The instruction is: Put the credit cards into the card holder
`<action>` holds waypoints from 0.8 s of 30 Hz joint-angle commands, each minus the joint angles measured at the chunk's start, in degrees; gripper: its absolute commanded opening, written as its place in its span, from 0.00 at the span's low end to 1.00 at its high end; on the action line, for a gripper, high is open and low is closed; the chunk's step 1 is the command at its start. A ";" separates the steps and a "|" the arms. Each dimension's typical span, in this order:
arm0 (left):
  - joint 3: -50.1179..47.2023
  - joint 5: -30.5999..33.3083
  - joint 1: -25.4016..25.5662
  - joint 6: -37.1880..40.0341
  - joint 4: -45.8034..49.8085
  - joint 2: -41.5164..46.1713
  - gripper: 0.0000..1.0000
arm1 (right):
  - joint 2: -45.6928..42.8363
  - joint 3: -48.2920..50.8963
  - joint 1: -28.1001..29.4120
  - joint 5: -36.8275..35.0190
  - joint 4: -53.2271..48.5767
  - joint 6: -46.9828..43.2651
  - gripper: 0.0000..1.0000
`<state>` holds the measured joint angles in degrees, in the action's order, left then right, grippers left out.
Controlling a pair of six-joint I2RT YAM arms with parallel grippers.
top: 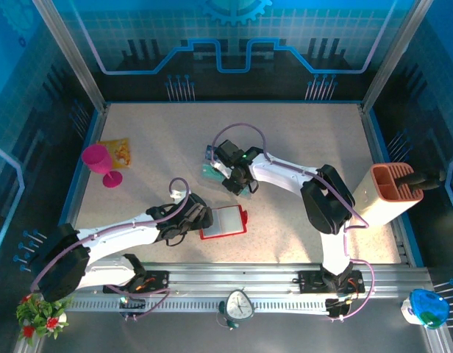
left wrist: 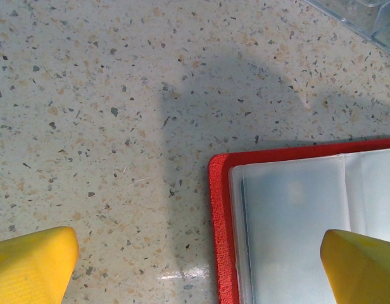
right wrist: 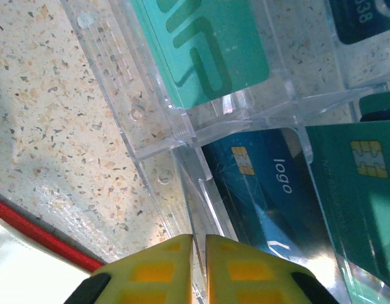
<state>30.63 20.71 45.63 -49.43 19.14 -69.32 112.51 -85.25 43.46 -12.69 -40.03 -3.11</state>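
The credit cards lie in a clear slotted tray (top: pixel 210 173) (right wrist: pixel 150 139): a teal one (right wrist: pixel 207 44), a dark blue one marked "logo" (right wrist: pixel 264 183) and a green chip card (right wrist: pixel 353 196). My right gripper (top: pixel 239 182) (right wrist: pixel 199 244) stands at the tray's edge. Its yellow fingers are nearly together on a thin pale sheet seen edge-on, apparently a card. The red card holder (top: pixel 225 220) (left wrist: pixel 221 228) lies open and flat, its clear sleeves up. My left gripper (top: pixel 195 219) (left wrist: pixel 198 250) hovers wide open over the holder's left edge with nothing between its fingers.
A pink goblet (top: pixel 100 163) and a yellow-orange packet (top: pixel 118 151) sit at the far left. At the right edge stands an orange-brown slotted organizer (top: pixel 392 193). A small clock (top: pixel 240 305) rests on the front rail between the arm bases.
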 commanded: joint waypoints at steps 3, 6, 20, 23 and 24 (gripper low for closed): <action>1.45 0.48 -0.27 0.57 0.21 0.37 0.99 | -0.54 -1.19 0.33 -0.72 -0.84 -1.66 0.07; 1.54 0.39 -0.22 0.69 0.28 0.39 0.99 | -1.18 -1.28 0.33 -0.16 -0.33 -3.34 0.02; 3.78 -2.10 -0.23 3.23 0.79 -0.18 0.99 | -12.22 -0.32 1.81 1.63 1.06 -3.33 0.00; 4.65 -2.60 0.32 3.84 1.31 -1.52 0.99 | -15.99 1.60 1.79 3.79 2.46 0.27 0.00; 4.85 -2.40 0.65 3.90 1.70 -2.02 0.99 | -17.29 2.58 1.66 4.68 3.18 1.89 0.00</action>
<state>33.61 19.38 45.78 -47.42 19.20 -70.00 99.15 -84.60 44.73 -10.94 -38.11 -5.37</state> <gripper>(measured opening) 0.992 0.063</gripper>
